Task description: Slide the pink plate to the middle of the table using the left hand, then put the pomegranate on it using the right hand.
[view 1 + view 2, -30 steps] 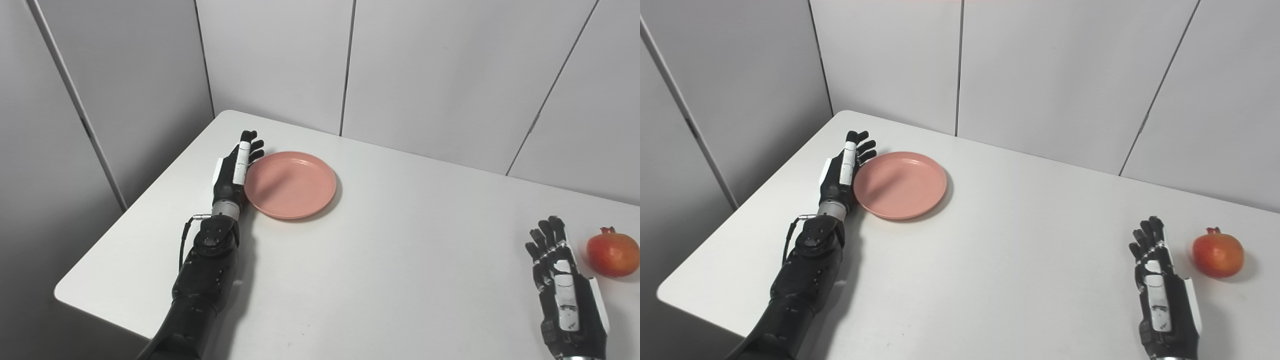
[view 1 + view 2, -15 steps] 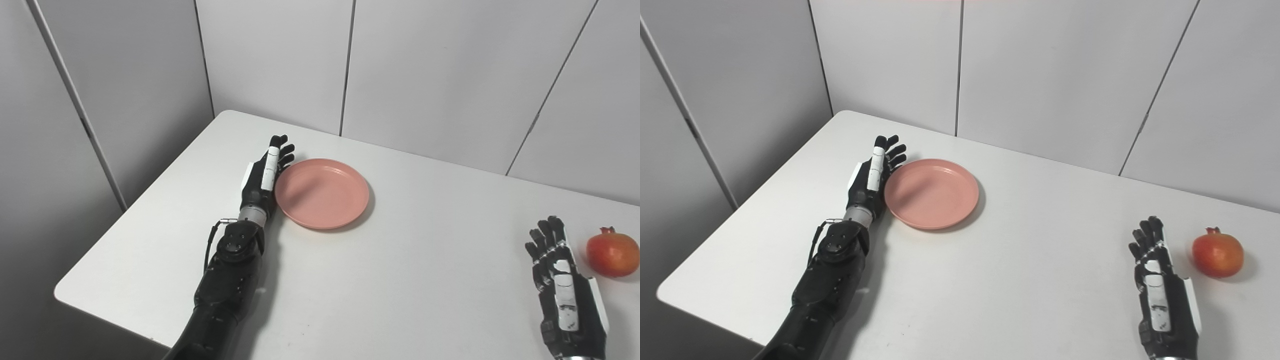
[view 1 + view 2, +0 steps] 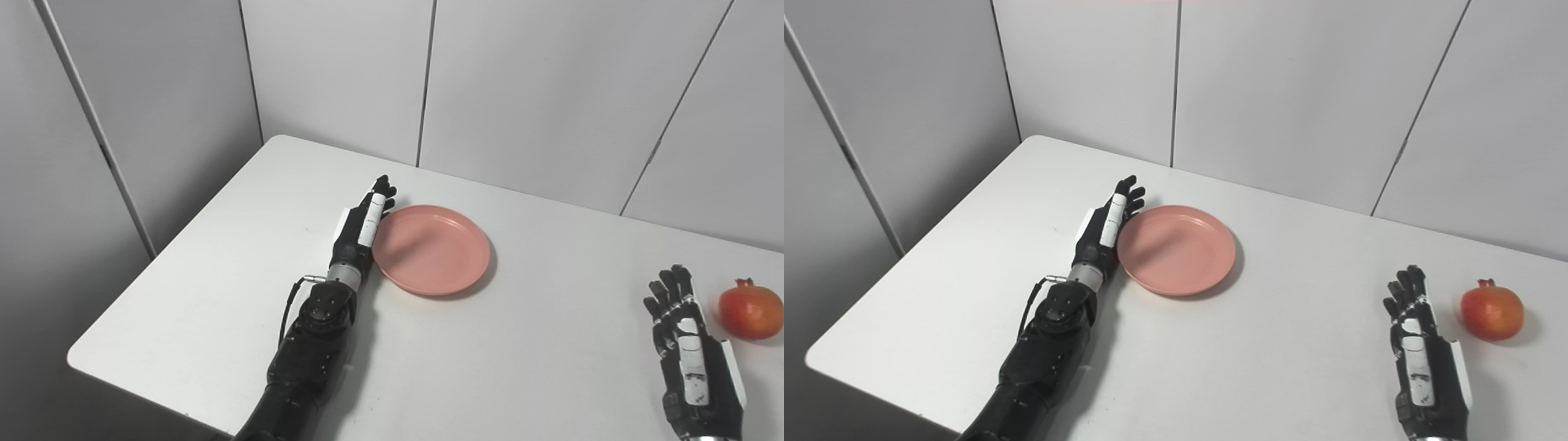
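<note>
Pink plate (image 3: 431, 250) sits on the white table (image 3: 245, 257), a bit left of the middle. It lies flat and has nothing on it. The left hand (image 3: 360, 230) stands on its edge right against the plate's left rim, with its fingers straight and held apart, holding nothing. It looks like the push step is going on. The plate seems nearly in the middle but not quite there.

The pomegranate (image 3: 750, 312) rests near the right edge of the table, well apart from the plate. The right hand (image 3: 1421, 355) stands on its edge just beside it, fingers spread, holding nothing.

Next, the left hand should push the plate a little more to the right. Then the right hand can reach over to grab the pomegranate.
</note>
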You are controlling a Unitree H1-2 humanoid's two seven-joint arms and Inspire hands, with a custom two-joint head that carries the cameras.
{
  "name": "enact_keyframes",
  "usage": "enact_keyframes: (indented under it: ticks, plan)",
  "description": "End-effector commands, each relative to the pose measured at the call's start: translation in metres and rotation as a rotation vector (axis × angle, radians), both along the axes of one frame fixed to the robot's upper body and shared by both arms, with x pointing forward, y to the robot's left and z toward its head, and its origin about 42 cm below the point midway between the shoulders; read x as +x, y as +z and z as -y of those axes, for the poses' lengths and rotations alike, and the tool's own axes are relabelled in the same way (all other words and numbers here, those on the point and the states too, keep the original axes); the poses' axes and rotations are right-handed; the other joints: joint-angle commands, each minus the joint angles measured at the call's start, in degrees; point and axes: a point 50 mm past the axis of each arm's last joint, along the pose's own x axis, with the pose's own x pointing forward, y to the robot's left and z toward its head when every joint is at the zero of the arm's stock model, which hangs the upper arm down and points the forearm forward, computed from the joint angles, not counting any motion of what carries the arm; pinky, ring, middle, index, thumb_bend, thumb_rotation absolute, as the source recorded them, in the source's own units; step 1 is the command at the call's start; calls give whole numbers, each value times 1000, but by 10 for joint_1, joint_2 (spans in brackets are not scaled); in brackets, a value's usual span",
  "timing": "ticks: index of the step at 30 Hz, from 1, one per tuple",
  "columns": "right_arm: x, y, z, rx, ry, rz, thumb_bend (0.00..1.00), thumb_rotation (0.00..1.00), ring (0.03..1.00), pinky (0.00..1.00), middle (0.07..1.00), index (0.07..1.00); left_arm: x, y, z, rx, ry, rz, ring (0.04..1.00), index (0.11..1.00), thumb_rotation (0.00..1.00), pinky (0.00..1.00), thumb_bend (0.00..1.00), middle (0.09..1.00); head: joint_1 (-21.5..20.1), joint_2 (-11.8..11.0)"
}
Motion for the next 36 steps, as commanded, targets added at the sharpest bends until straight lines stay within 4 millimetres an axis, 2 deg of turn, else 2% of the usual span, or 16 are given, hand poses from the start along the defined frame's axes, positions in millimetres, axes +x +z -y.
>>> enact_keyframes:
  ticks: [1, 5, 14, 20, 23, 31, 36]
  plan:
    - [-2, -4, 7, -3, -10, 20, 615, 881, 1000, 1000, 1000, 1000, 8, 18, 19, 13, -44, 79, 939, 932, 1000, 938, 839, 928, -1, 1]
    - [-4, -1, 5, -13, -12, 23, 621, 886, 1000, 1000, 1000, 1000, 4, 17, 33, 25, -70, 84, 947, 940, 1000, 938, 816, 942, -10, 5]
    - [-3, 1, 2, -12, -16, 28, 641, 876, 1000, 1000, 1000, 1000, -6, 18, 53, -12, -109, 93, 943, 943, 1000, 940, 801, 941, -39, 12]
    - [0, 3, -8, 19, -19, 8, 680, 849, 1000, 1000, 1000, 1000, -17, 17, 60, 16, -149, 95, 948, 959, 1000, 934, 785, 952, -114, 27]
    - [1, 4, -12, 24, -27, 7, 710, 839, 1000, 1000, 1000, 1000, -21, 15, 59, 0, -169, 90, 957, 966, 1000, 947, 778, 960, -134, 33]
    - [2, 9, -28, 6, -59, 6, 678, 841, 1000, 1000, 1000, 1000, -32, 13, 55, -28, -208, 80, 969, 972, 1000, 961, 790, 971, -218, 49]
    - [3, 8, -38, 20, -76, 6, 665, 822, 1000, 1000, 1000, 1000, -36, 11, 54, -7, -228, 100, 967, 983, 1000, 944, 783, 979, -254, 52]
